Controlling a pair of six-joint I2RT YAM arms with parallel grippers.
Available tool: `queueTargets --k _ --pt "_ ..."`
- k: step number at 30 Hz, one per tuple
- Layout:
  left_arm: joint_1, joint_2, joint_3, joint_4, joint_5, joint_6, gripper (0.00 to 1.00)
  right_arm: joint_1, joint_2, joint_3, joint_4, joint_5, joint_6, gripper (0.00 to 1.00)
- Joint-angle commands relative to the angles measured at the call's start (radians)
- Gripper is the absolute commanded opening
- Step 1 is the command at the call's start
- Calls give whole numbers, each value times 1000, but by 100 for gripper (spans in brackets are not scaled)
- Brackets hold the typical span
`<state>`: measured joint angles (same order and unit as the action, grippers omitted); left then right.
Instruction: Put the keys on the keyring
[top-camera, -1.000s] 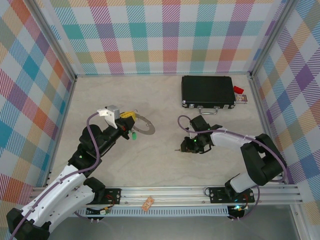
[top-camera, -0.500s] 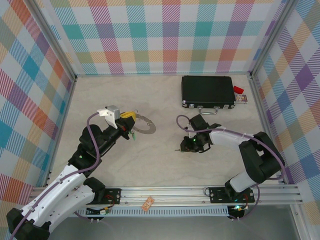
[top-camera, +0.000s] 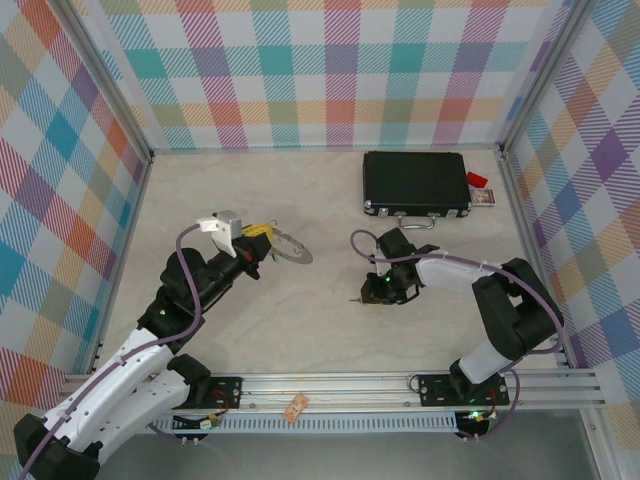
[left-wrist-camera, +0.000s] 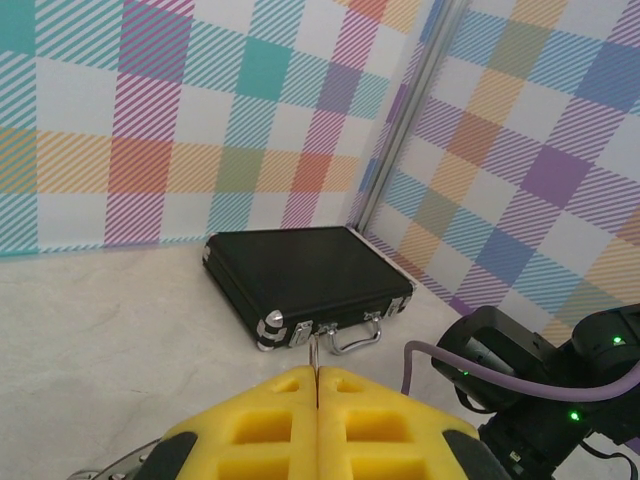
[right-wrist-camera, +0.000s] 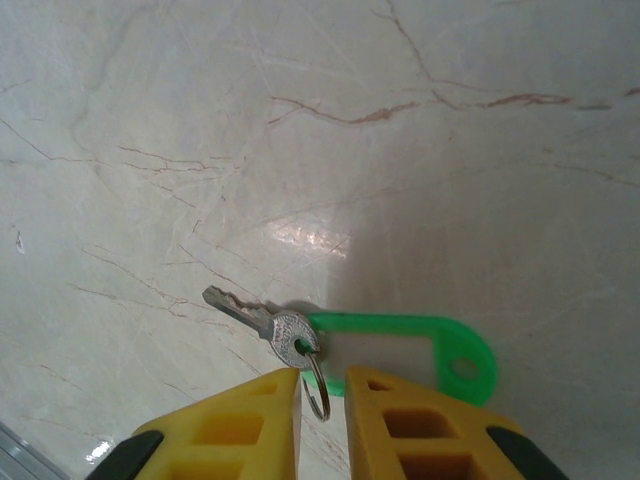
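Overhead, flat grey metal keyring (top-camera: 288, 248), tilted.

Both arms combine white shell segments with bulky black joint housings, and a purple cable loops along each. The left gripper (top-camera: 262, 240) and the right gripper (right-wrist-camera: 322, 405) have yellow fingers moulded with square recesses. Small green indicator lights glow on the black right wrist housing.

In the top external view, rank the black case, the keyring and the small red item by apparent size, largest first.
1. black case, clearly the largest.
2. keyring, held up by the left gripper, so it may sit nearer the camera; it is partly hidden.
3. small red item, the smallest.
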<state>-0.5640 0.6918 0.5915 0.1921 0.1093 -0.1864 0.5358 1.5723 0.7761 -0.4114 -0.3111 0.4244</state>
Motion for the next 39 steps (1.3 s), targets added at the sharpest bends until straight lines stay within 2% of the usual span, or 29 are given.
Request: queueTargets --k 1,9,12,15,17,24,29,39 --pt "11 -3 1 54 14 -5 0 -4 3 12 -21 -11 -24 18" --pt "12 -6 5 47 18 -4 0 -5 23 21 -13 -25 -39 15" --pt "11 -6 5 46 18 -4 0 -5 28 25 -13 -29 -41 11" --pt "11 -7 5 45 24 -2 0 -5 15 24 -11 -26 -45 0" --pt "11 -5 7 46 28 -2 0 -5 -7 21 -9 -25 -50 0" --pt "12 14 8 64 74 -7 0 -5 -171 9 -11 14 -62 0" --pt "10 46 5 128 158 -16 0 -5 -345 -16 10 63 -100 0" --pt "9 241 -37 424 364 -30 0 -4 -637 -1 58 111 -231 0"
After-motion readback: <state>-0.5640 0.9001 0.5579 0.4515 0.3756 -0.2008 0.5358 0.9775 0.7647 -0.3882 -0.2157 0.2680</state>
